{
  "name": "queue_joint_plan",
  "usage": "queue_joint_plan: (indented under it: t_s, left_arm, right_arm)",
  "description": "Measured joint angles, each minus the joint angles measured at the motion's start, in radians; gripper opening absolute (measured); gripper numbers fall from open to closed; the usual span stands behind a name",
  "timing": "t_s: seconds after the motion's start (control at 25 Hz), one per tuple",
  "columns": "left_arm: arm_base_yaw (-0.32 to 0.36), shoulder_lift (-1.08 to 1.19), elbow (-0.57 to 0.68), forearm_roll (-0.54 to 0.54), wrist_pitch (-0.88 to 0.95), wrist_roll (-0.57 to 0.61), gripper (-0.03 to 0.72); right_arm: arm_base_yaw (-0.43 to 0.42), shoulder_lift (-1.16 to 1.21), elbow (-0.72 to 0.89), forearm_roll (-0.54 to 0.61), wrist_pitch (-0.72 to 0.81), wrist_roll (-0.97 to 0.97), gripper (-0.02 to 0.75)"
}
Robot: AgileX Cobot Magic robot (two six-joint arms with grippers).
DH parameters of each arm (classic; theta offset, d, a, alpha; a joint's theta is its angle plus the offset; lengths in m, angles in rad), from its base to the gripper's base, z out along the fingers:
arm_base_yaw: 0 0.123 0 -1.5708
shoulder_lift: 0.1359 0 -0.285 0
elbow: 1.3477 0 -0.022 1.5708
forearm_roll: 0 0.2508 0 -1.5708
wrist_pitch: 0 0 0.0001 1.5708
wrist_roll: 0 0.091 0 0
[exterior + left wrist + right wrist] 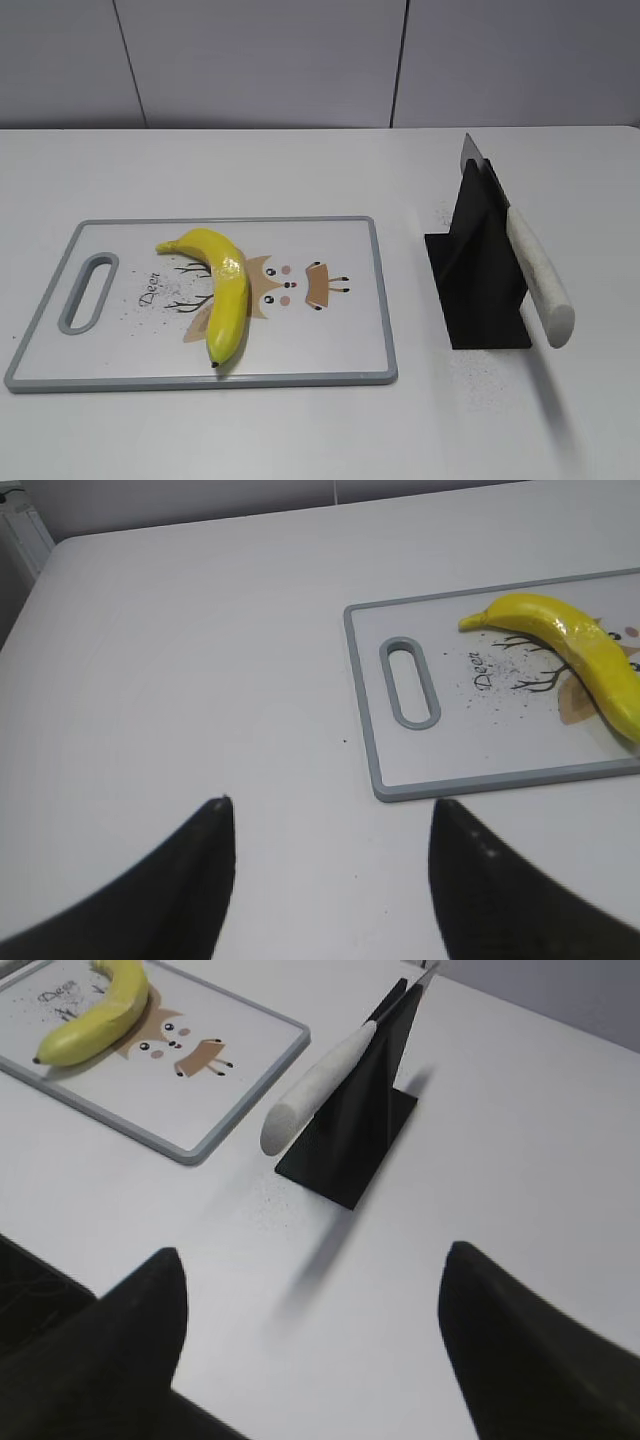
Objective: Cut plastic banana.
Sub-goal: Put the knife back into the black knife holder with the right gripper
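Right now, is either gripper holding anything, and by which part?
Nothing is held. The left gripper and right gripper are open and empty; the knife sits in its stand.

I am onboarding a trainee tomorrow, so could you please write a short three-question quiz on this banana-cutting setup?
1. True or false: the glossy yellow plastic banana lies on the white, grey-rimmed cutting board.
2. Where is the white-handled knife? A. on the board; B. in the black wedge-shaped stand; C. in a gripper.
3. Fill in: the left gripper and the right gripper both stand ____ and hold nothing.

Key: 1 true; 2 B; 3 open.
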Motion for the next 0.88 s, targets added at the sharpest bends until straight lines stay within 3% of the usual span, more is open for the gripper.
queue_joint_plan:
  t_s: [0.24, 0.6, 0.88]
  left_arm:
    - [0.0, 0.0, 0.0, -0.002, 0.0, 0.0, 0.588]
    - [0.0, 0.0, 0.0, -0.002, 0.0, 0.0, 0.588]
    - [0.0, 0.0, 0.0, -0.002, 0.0, 0.0, 0.588]
  right_arm:
    - [-0.068, -0.025, 0.0, 0.003, 0.0, 0.0, 0.592]
    - [-0.395, -0.025, 0.0, 0.006, 0.0, 0.001, 0.589]
    - [-0.438, -0.025, 0.0, 0.006, 0.0, 0.002, 0.589]
